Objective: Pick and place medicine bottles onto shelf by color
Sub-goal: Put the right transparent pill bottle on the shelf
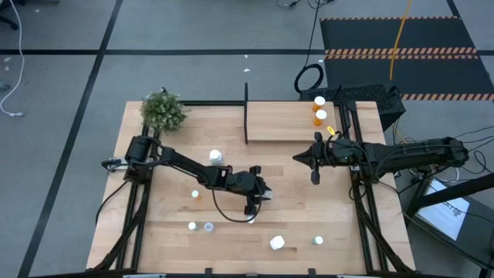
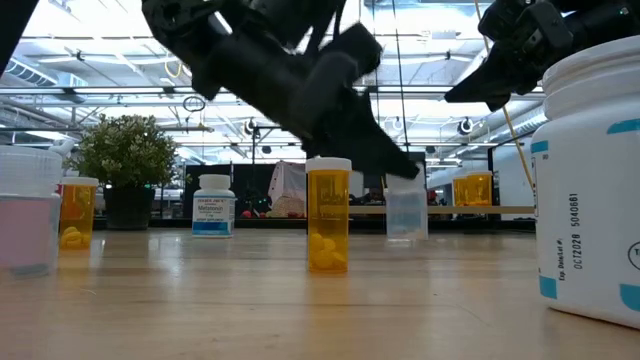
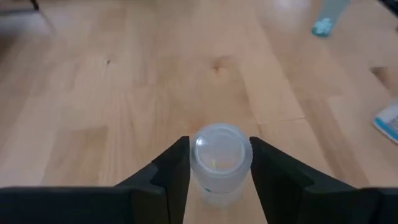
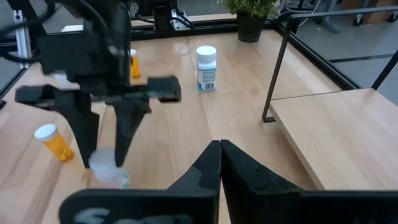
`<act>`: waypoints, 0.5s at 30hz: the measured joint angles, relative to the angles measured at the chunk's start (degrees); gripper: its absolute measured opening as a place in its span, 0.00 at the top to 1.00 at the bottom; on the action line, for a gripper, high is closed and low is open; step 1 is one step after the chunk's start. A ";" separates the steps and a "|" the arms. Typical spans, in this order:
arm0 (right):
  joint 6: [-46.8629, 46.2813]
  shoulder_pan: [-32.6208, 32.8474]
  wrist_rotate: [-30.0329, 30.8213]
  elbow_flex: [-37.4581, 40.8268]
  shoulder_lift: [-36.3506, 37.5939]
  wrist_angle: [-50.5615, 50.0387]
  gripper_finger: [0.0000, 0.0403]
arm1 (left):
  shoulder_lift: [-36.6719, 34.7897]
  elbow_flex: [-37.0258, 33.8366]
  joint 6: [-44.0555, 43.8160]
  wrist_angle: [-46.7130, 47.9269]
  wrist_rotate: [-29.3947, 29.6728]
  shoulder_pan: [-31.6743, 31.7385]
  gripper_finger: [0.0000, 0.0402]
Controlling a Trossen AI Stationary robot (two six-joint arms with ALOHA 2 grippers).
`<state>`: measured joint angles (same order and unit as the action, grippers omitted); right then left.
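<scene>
Left gripper (image 3: 221,180), lower centre of the wrist frame: fingers part open at the top of clear bottle (image 3: 219,155) upright on the tabletop, seemingly for lifting; right gripper (image 1: 312,158), centre-right overhead: pinched empty, waiting beside shelf (image 1: 282,122) holding orange bottles (image 1: 319,110).

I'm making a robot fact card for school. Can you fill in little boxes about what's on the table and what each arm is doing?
left tool: part open at the top of a small clear bottle standing on the table
right tool: shut, holding nothing, hanging near the shelf
shelf: two orange bottles at its far right corner
white bottle: upright, behind the left arm
plant: far left corner of the table
</scene>
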<state>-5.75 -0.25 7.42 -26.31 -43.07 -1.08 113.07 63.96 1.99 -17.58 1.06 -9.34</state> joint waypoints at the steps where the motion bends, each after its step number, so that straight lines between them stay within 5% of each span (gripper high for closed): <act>1: -0.56 0.00 0.00 0.00 0.02 -0.03 0.99 | -0.91 0.00 1.00 0.49 -0.03 0.00 0.62; 6: -2.89 0.00 -0.59 0.00 -0.31 0.01 0.99 | -6.75 0.04 7.75 3.38 -0.10 0.26 0.63; 10: -4.27 -0.02 -7.65 0.02 -2.07 0.97 0.98 | -12.12 0.06 14.33 5.10 -1.40 1.09 0.62; 15: -5.15 0.72 -12.00 0.02 -6.40 8.32 0.88 | -18.00 0.11 18.92 7.35 -6.04 3.30 0.62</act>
<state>-10.90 0.47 -4.58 -26.28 -49.47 7.24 95.07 64.07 20.90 -10.23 -4.98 -6.04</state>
